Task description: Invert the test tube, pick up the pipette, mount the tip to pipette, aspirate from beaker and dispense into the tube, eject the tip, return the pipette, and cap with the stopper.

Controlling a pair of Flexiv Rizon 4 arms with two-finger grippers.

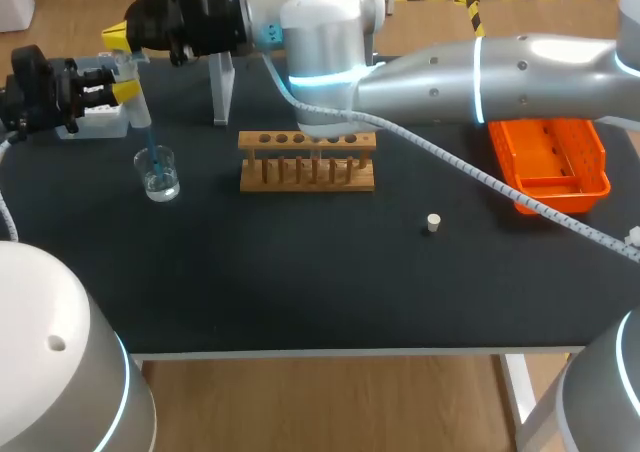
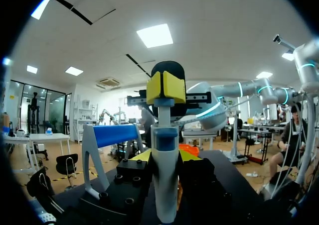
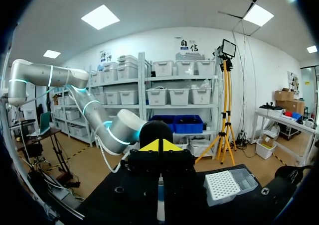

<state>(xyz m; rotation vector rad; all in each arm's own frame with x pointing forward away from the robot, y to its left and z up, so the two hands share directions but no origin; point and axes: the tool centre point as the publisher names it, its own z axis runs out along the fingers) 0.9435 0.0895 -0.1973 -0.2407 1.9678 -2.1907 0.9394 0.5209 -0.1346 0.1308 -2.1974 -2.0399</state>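
Black desk (image 1: pixel 300 282) is filling the head view. At upper left, the left end effector (image 1: pixel 126 90) is pinching the white pipette (image 1: pixel 136 107) by its body, holding it upright with its blue tip (image 1: pixel 152 154) dipping into the glass beaker (image 1: pixel 159 177). The right end effector (image 1: pixel 115 38), fingers pressed together, is sitting on the plunger. A tip box (image 1: pixel 98 122) is lying behind the beaker, a wooden rack (image 1: pixel 307 162) at centre, the stopper (image 1: pixel 432 222) at lower right of it, and an orange tray (image 1: pixel 555 162) at far right.

From the left wrist, yellow fingers (image 2: pixel 141 155) are flanking the pipette body, with the right end effector capping it ahead.

From the right wrist, closed yellow tips are facing the pipette just ahead of them, the tip box lying beside it.

The pipette is looking light, rigid and smooth, so a mid-body grip suits it. The beaker is looking fragile and easy to tip. The right arm is lying across the route to the rack.
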